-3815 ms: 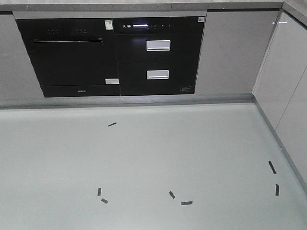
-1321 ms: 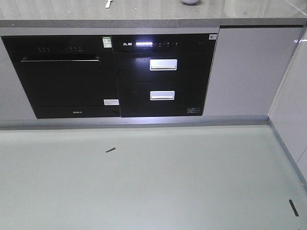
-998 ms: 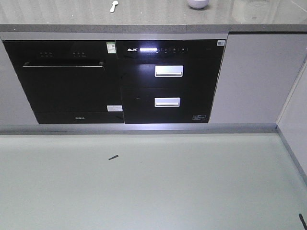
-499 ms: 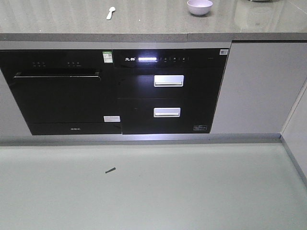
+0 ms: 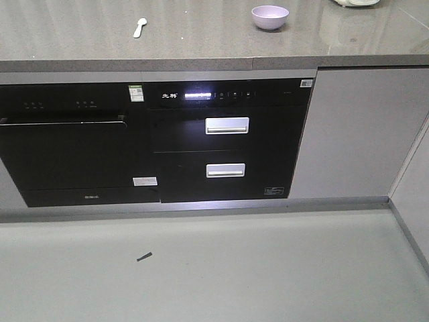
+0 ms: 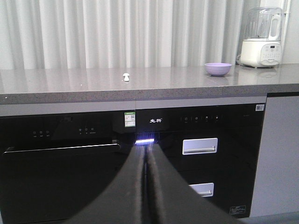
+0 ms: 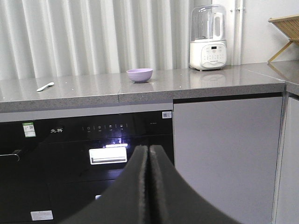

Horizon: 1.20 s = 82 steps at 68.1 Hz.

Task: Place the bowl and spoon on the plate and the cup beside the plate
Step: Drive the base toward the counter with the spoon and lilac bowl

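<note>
From the front, a small round lavender-purple plastic bowl (image 5: 270, 17) stands on the grey stone desk (image 5: 201, 40). A small pale plastic spoon (image 5: 139, 27) lies well apart to its left. Below them are black built-in ovens (image 5: 154, 141), and a short dark tape strip (image 5: 144, 256) lies on the pale floor (image 5: 268, 268). In the left wrist view the left end effector (image 6: 145, 154) is closed with nothing held, its black fingers (image 6: 161, 186) pressed together before the oven fronts. Beyond it the spoon (image 6: 125, 77) lies on the desk, with the bowl (image 6: 217, 69) further right beside a white blender (image 6: 260, 37). In the right wrist view the right end effector (image 7: 148, 151) is likewise closed and holds nothing. The spoon (image 7: 45, 86) lies at the left, the bowl (image 7: 139, 75) is near the middle, and the blender (image 7: 208, 37) stands to its right.
</note>
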Tool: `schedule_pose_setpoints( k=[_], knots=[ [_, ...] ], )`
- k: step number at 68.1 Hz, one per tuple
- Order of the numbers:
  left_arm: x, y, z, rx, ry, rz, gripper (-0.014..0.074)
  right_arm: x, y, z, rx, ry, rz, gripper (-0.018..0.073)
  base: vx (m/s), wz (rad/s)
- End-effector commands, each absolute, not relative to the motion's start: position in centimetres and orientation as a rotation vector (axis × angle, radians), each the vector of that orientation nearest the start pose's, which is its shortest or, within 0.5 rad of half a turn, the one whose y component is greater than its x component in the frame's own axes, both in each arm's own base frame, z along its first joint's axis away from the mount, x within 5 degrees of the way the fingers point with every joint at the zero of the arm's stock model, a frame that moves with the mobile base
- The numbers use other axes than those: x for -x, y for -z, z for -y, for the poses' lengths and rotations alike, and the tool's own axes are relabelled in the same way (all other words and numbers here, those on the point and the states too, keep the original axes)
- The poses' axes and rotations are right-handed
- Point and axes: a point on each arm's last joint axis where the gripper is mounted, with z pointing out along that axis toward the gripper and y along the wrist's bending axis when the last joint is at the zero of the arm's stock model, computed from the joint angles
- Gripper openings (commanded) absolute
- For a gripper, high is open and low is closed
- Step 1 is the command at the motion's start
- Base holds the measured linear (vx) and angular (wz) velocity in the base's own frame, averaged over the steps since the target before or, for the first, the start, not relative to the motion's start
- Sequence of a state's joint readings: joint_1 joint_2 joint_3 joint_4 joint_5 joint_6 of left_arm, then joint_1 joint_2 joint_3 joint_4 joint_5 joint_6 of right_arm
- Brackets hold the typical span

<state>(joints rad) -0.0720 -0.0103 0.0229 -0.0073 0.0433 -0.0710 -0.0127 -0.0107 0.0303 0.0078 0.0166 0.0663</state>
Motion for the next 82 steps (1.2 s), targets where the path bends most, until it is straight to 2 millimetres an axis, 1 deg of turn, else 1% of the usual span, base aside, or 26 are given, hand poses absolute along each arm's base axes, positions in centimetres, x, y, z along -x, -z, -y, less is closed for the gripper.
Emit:
schedule_pose_setpoints(
  k=[1, 82],
  knots=[
    [-5.37, -21.57, 0.38, 0.010, 0.128, -1.433, -0.0006, -5.58, -20.70, 0.11, -0.058, -0.034, -1.444, -0.0011, 0.14, -0.06],
    [-5.37, -21.57, 0.38, 0.010, 0.128, -1.433, -0.0006, -5.58, -20.70, 0.11, -0.058, -0.034, -1.443, -0.0011, 0.15, -0.03]
  ],
)
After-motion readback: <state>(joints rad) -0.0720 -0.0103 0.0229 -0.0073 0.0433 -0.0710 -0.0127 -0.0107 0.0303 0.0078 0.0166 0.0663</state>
